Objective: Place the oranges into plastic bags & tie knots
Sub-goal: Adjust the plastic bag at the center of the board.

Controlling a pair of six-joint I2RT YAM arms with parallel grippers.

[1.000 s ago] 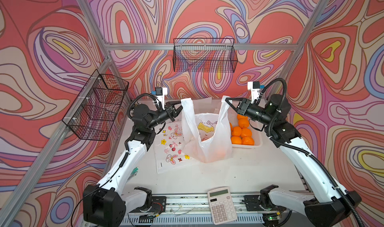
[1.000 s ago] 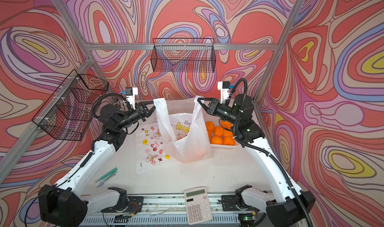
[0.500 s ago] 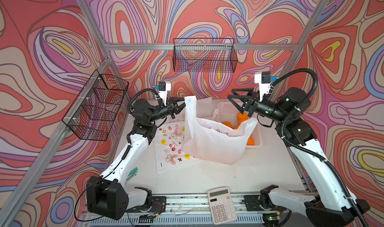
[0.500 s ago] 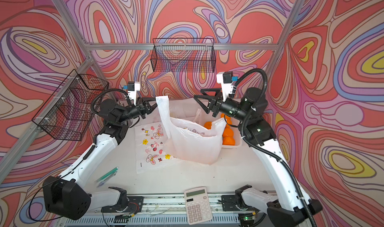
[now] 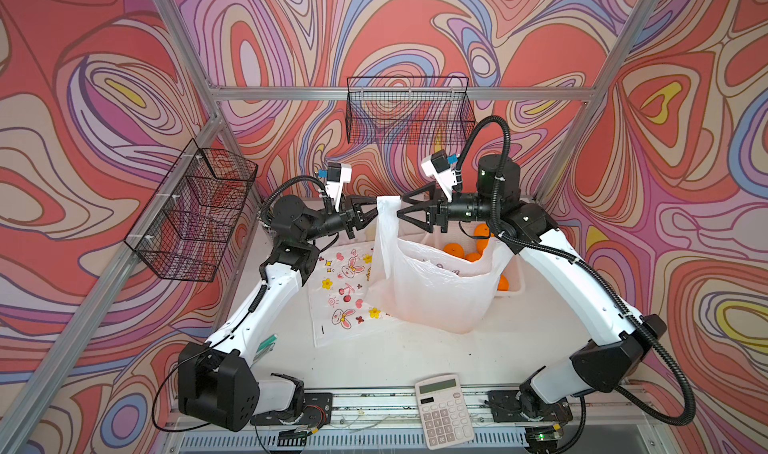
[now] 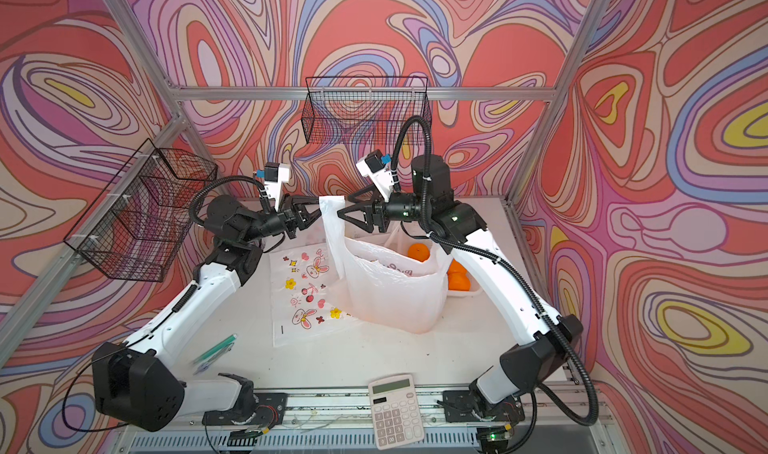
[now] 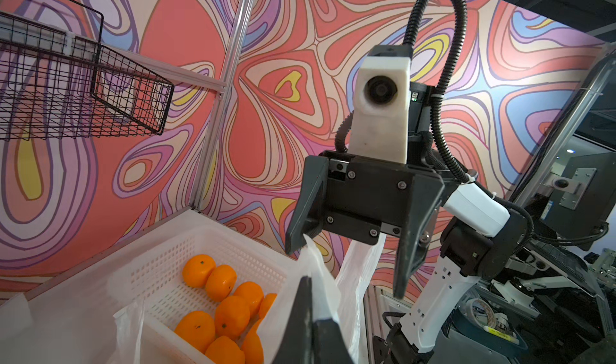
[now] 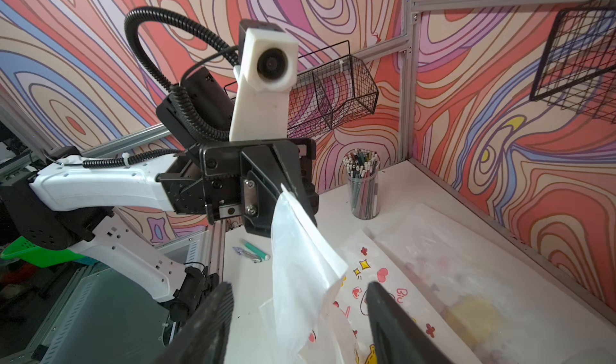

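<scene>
In both top views a white plastic bag (image 5: 436,298) stands open in the middle of the frame on the table (image 5: 415,360), its mouth sagging wide. The left gripper (image 5: 372,214) is clamped on one handle loop (image 5: 388,201) and holds it up just above centre. The left wrist view shows the film pinched between its closed jaws. The right gripper (image 5: 401,207) faces it from the right with its jaws spread apart, and the loop's top edge is just in front of its fingertips. The right wrist view shows it gripping nothing. The oranges (image 5: 453,249) lie in a white basket (image 7: 160,272) right of the bag, partly hidden behind it. A flat printed bag (image 5: 345,289) lies on the table left of the standing one. A calculator (image 5: 442,410) sits at the lower edge.
</scene>
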